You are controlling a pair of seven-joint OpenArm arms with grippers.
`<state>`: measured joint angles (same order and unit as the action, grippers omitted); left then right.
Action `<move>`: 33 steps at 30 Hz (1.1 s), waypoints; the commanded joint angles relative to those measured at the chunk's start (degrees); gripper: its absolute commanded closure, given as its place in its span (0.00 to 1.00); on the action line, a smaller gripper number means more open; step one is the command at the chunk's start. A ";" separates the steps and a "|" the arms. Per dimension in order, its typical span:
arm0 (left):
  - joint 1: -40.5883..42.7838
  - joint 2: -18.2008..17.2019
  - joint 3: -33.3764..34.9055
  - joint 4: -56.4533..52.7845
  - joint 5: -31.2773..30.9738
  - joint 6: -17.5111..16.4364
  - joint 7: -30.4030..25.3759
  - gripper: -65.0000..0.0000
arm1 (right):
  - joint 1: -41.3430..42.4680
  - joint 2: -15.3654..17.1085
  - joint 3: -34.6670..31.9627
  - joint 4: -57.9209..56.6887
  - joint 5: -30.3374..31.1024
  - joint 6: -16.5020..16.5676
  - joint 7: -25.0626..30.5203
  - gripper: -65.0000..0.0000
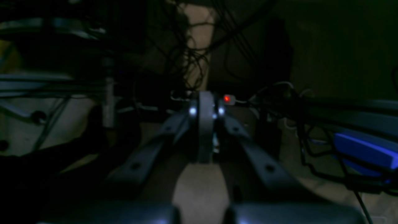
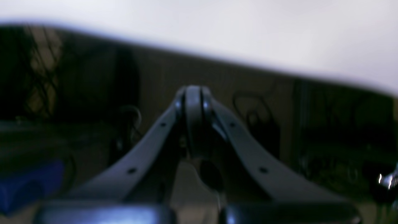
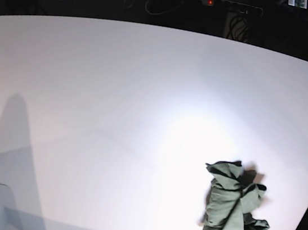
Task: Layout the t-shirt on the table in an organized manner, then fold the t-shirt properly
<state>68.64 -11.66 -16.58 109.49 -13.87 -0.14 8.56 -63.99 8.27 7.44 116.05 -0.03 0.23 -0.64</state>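
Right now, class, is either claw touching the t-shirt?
Apart. The base view shows the t-shirt crumpled alone on the table, no arm near it. The left claw and right claw are shut on nothing, with no cloth nearby.

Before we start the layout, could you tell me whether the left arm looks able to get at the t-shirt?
Probably yes: the t-shirt lies crumpled on the base view's right, the left arm's side, with bare table around it and nothing on top.
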 commanded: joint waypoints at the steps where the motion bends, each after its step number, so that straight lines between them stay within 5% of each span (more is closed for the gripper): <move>1: 1.29 -0.16 -0.78 2.64 -0.33 0.01 -1.66 1.00 | -0.67 0.21 0.07 0.83 -0.01 0.08 1.13 1.00; 13: -3.19 8.54 -7.38 6.33 -0.33 -0.43 -1.74 1.00 | 12.87 -0.05 -1.95 1.18 -0.01 0.17 0.86 0.99; 17: -4.95 9.77 -7.38 6.60 -0.33 -0.43 -1.74 0.99 | 19.46 0.21 -7.75 0.83 -0.01 0.17 0.42 0.82; 21: -6.18 11.09 -7.38 6.60 -0.33 -0.34 -1.74 0.98 | 26.93 0.30 -13.46 0.74 -0.01 0.17 -7.75 0.58; 26: -8.03 14.25 -7.38 6.68 -0.42 -0.34 -1.83 0.75 | 33.96 1.27 -17.68 0.48 -0.01 5.00 -22.34 0.42; 28: -9.70 15.31 -7.38 6.68 -0.42 -0.34 -1.83 0.66 | 34.40 0.30 -17.60 0.30 -0.01 8.08 -22.78 0.42; 33: -16.55 15.57 -7.38 6.68 -0.42 -0.25 -1.74 0.62 | 34.32 0.12 -17.60 0.30 -0.01 8.52 -22.96 0.42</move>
<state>51.62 4.05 -23.77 115.13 -14.20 -0.45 8.36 -29.43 8.34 -10.24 115.46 -0.05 8.36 -24.86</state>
